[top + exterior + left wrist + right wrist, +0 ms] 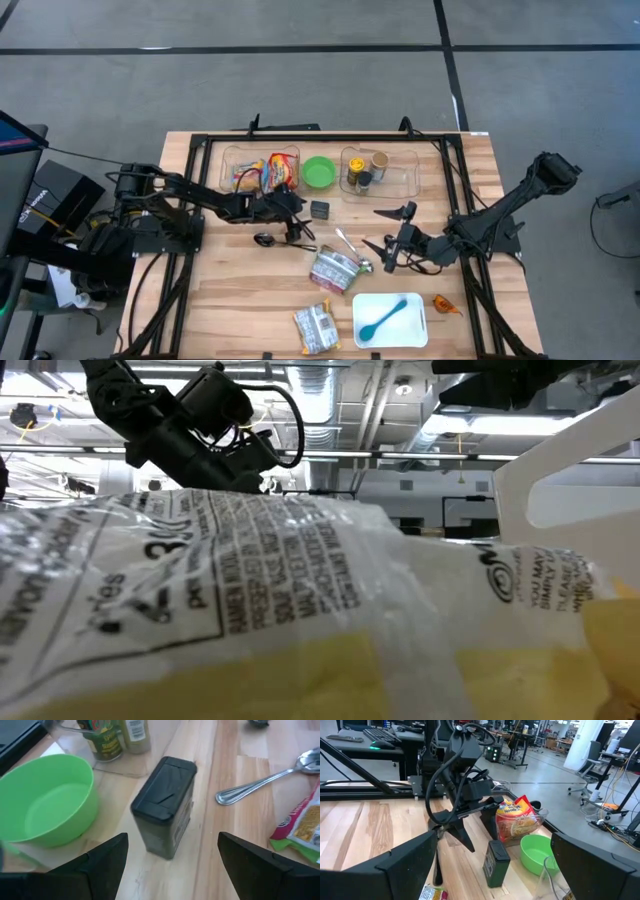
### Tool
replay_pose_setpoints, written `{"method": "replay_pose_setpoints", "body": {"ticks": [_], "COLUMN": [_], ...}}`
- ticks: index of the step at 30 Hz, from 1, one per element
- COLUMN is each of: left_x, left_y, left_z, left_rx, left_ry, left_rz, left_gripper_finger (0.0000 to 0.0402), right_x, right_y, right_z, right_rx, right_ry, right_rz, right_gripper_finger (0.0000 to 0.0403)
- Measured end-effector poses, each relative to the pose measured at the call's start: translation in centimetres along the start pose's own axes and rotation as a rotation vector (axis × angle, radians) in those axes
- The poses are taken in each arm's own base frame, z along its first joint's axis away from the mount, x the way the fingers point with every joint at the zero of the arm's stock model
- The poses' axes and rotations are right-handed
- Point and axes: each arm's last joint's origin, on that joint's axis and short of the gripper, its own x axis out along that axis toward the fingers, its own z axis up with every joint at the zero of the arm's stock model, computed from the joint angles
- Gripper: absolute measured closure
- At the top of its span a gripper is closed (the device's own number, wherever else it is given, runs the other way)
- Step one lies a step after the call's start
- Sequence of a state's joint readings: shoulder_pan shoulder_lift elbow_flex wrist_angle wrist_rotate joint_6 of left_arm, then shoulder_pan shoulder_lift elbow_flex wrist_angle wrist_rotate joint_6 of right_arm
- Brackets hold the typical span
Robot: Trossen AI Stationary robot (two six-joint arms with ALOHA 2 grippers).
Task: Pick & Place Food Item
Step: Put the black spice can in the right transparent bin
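A dark upright tin (165, 815) stands on its base on the wood, just ahead of my open left gripper (172, 840), whose fingers stand on either side of its line without touching it. In the high view the tin (320, 209) sits beside the green bowl (319, 171), with my left gripper (301, 216) at its left. A green-and-silver food packet (335, 270) lies flat mid-table, and a yellow snack packet (317, 328) lies near the front edge. My right gripper (382, 232) hovers open right of centre and holds nothing.
Two clear trays stand at the far side, one with snack bags (270, 172) and one with jars (365, 170). A metal spoon (347, 246) lies by the packet. A white plate (412, 325) holding a blue spoon (385, 318) sits front right. The near packet (300, 610) fills the low view.
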State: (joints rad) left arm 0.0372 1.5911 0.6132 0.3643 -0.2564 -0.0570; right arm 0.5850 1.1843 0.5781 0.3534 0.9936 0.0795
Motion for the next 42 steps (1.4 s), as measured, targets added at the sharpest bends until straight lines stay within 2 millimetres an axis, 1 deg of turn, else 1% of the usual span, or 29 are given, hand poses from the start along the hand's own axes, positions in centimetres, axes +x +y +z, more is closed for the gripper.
{"method": "replay_pose_setpoints", "body": {"ticks": [5,9,12,18,24,30,36,42], "left_x": [0.9,2.0,2.5,2.5,2.1,1.8,1.8,1.7], "left_y": [-0.2,-0.4,-0.5,-0.7,-1.9,-2.7,-2.5,-2.7], "left_z": [-0.6,-0.8,-0.9,-1.0,-1.4,-1.2,-1.1,-1.1], "left_rx": [0.005,0.041,0.067,0.091,0.11,0.118,0.056,-0.13], "left_ry": [0.001,-0.044,-0.078,-0.073,-0.052,-0.068,-0.08,-0.076], "left_rz": [0.004,0.025,0.026,0.015,-0.039,-0.054,-0.03,-0.011], "left_gripper_finger": [0.01,0.01,0.01,0.01,0.01,0.01,0.01,0.01], "right_x": [0.0,0.0,0.0,0.0,-0.1,0.0,0.0,0.0], "right_y": [0.0,0.0,0.0,0.0,0.1,0.0,0.0,0.0], "right_z": [0.0,0.1,0.1,0.1,0.1,0.1,0.1,0.1], "right_rx": [0.002,0.005,0.007,0.007,0.013,0.017,0.017,0.031], "right_ry": [-0.001,-0.004,-0.004,-0.004,-0.005,-0.004,-0.005,-0.004], "right_rz": [0.0,0.001,0.001,0.001,0.004,0.004,0.004,0.004], "right_gripper_finger": [0.0017,0.0017,0.0017,0.0017,0.0017,0.0017,0.0017,0.0017]}}
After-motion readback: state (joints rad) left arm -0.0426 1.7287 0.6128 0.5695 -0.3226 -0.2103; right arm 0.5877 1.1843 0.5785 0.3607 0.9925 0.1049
